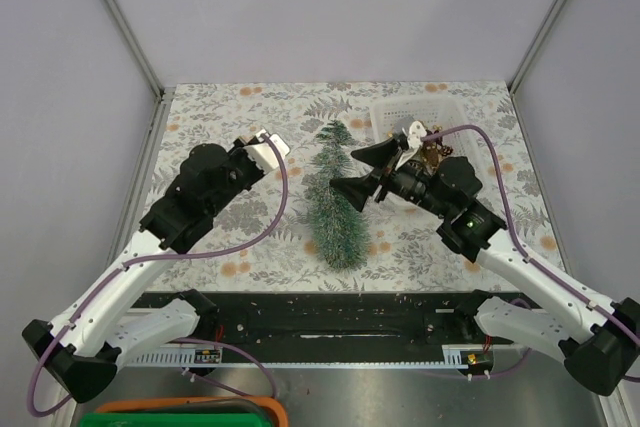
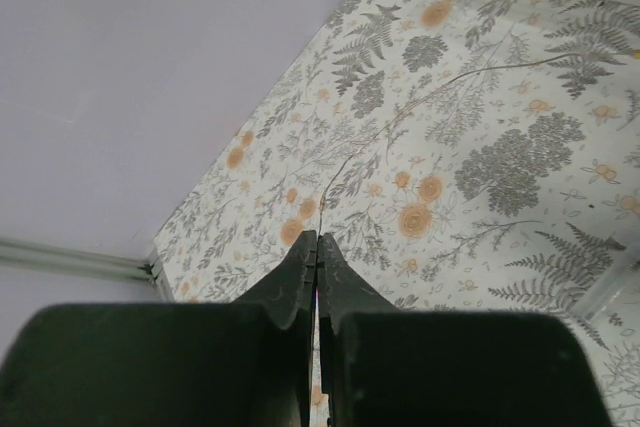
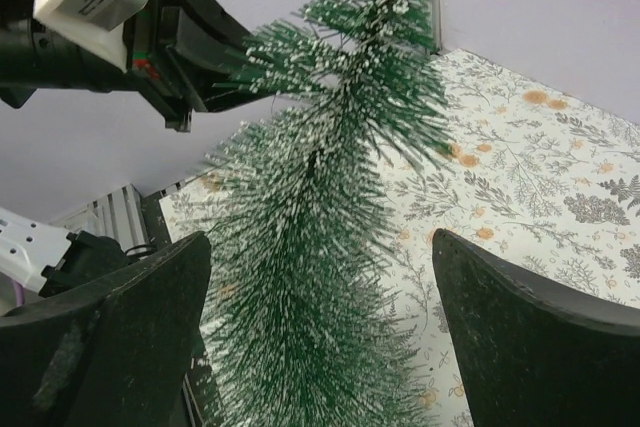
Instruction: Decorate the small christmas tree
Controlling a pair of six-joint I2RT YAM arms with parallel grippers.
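Logging small christmas tree (image 1: pixel 335 202) standing upright around the middle of the table (image 1: pixel 215 112), tip pointing up, frosted green bristles spreading widest low down and hiding the base. Noting right hand (image 1: pixel 360 172) gaping at full spread just right of the tree, level with its upper half, gripping nothing. Seeing, in the right wrist view, the tree (image 3: pixel 320 207) framed between the two dark fingers (image 3: pixel 110 337); not managing to tell whether either finger is touching bristles. Noting left hand (image 1: pixel 268 145) hovering left of the tree and apart from it, fingers pressing tight together with nothing between them. Seeing that hand (image 2: pixel 316 239), in its own wrist view, hanging over bare flowered table (image 2: pixel 450 147). Recording white basket (image 1: pixel 450 107) sitting at the far right of the table, behind the right hand, holding brownish ornaments (image 1: pixel 432 154) partly hidden by the arm.
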